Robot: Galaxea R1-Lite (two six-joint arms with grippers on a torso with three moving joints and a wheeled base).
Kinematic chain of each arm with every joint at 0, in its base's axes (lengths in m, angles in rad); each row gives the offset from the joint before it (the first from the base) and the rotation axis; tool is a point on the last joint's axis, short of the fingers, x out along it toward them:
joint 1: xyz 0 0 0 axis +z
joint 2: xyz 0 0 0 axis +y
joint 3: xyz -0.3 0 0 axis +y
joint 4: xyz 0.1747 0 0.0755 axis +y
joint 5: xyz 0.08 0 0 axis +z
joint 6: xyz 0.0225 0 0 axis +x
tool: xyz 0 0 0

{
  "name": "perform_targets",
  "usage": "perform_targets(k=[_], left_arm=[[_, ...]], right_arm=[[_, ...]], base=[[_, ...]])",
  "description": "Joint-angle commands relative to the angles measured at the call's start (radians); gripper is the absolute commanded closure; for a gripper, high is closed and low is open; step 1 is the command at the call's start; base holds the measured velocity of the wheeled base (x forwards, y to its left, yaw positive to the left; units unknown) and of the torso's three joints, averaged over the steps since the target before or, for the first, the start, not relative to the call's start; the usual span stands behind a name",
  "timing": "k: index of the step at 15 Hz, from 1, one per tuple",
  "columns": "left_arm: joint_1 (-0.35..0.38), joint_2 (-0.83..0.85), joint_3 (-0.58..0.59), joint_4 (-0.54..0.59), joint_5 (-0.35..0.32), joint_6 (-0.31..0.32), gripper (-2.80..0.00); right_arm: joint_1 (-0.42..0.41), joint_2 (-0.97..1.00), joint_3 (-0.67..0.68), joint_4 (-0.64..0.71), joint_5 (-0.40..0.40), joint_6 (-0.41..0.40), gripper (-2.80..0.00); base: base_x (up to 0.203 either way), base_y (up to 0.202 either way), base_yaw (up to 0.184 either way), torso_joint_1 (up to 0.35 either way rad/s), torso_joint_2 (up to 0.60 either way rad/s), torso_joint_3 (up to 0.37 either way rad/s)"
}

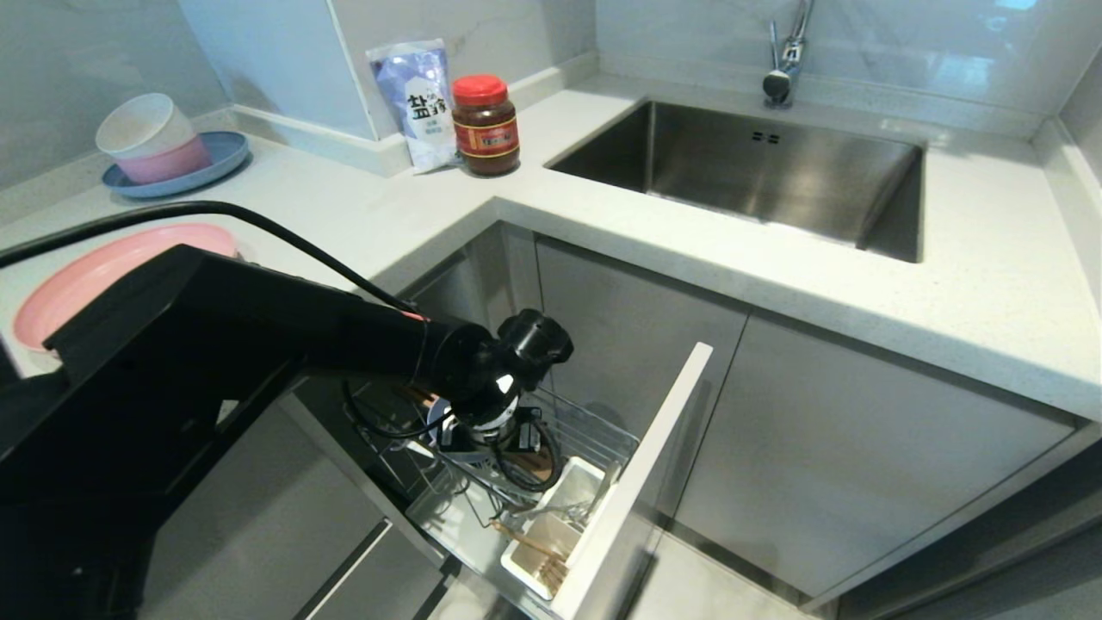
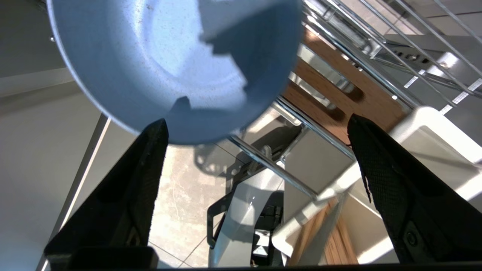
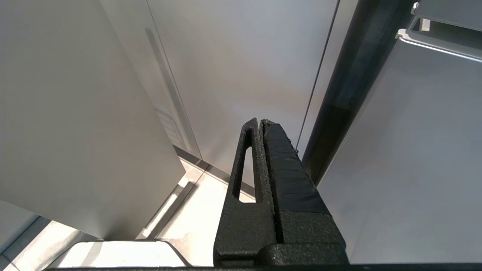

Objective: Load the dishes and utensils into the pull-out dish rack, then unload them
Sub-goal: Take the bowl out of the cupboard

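- Our left gripper hangs over the rack, fingers spread wide, gripping nothing.
- The bowl sits in the rack just past the fingertips, beside the wooden bar.
- Chopsticks lie in the cutlery box at the rack's front.
- The plate rests at the counter's left edge.
- Our right gripper is pressed closed beside the cabinets.

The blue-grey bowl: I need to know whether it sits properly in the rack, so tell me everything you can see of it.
The blue-grey bowl is small, round and matte, with a smooth speckled inside that looks empty. It stands tilted on its edge in the pull-out dish rack, its opening turned toward the left wrist camera, its rim by a chrome wire. The left gripper is open; one finger's tip overlaps the rim, contact unclear. The head view mostly hides it behind the arm.
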Motion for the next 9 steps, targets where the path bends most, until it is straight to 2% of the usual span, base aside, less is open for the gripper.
perform_targets(k=[1, 9], left_arm=[[0.005, 0.029, -0.014, 0.003, 0.003, -0.004, -2.8], [0.005, 0.041, -0.026, -0.001, 0.005, -0.007, -2.8]], right_arm=[[0.0, -0.003, 0.002, 0.0, 0.0, 0.0, 0.0], [0.001, -0.004, 0.002, -0.001, 0.0, 0.0, 0.0]], base=[[0.0, 0.0, 0.0, 0.0, 0.0, 0.0], [0.0, 0.0, 0.0, 0.0, 0.0, 0.0]])
